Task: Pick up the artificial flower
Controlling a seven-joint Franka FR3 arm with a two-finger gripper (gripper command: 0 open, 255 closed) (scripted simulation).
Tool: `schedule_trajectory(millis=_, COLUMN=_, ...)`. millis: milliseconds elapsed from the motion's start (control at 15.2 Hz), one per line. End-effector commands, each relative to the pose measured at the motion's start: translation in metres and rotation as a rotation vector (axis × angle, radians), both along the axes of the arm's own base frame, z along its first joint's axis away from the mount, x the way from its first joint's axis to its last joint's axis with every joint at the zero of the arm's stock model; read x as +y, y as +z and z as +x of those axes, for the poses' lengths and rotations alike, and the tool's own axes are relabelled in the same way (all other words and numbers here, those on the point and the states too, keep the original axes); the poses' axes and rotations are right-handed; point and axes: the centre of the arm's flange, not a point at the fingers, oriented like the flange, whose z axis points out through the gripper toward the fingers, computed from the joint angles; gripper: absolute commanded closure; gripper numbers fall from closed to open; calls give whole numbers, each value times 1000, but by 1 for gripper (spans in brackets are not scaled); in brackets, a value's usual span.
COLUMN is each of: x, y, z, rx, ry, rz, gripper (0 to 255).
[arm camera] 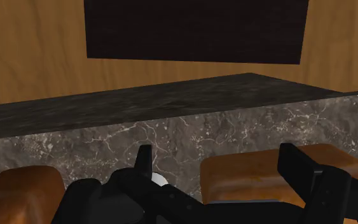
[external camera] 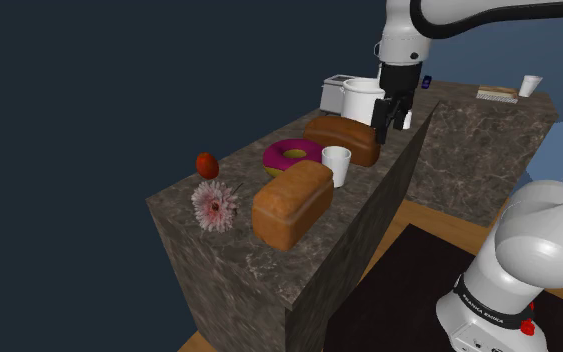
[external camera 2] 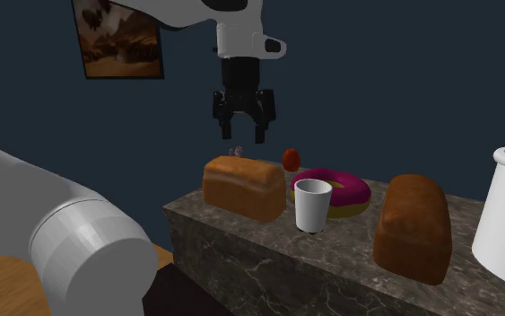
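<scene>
The artificial flower (external camera: 214,206) is a pink and white daisy-like bloom on a thin stem. It lies near the front left corner of the dark marble counter (external camera: 249,265). In the second exterior view a tip of the flower (external camera 2: 236,151) peeks over a bread loaf. My black gripper (external camera: 391,125) hangs open high above the counter's near part, by the nearer loaf and well away from the flower. Its fingers (external camera 2: 223,117) stand apart with nothing between them. In the wrist view the gripper (arm camera: 219,164) points down at the counter top (arm camera: 171,137).
On the counter stand a near bread loaf (external camera: 292,202), a white cup (external camera: 336,165) and a pink donut (external camera: 291,155). A red fruit (external camera: 206,164) sits beside the flower. A white pot (external camera: 361,98) stands at the back. Wooden floor and a dark rug (arm camera: 196,28) lie below.
</scene>
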Motion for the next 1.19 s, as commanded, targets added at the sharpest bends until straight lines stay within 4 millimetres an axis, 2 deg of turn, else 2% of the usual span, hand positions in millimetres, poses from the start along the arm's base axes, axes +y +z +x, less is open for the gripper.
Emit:
schedule_trajectory(millis=0, x=0, y=0, z=0, rx=0, ry=0, rz=0, gripper=0)
schedule_trajectory(millis=594, x=87, y=-43, z=75, rx=41, ry=-216, rz=-6, gripper=0)
schedule_trajectory(millis=1122, x=150, y=-84, z=154, rx=78, ry=-408, rz=-10, gripper=0)
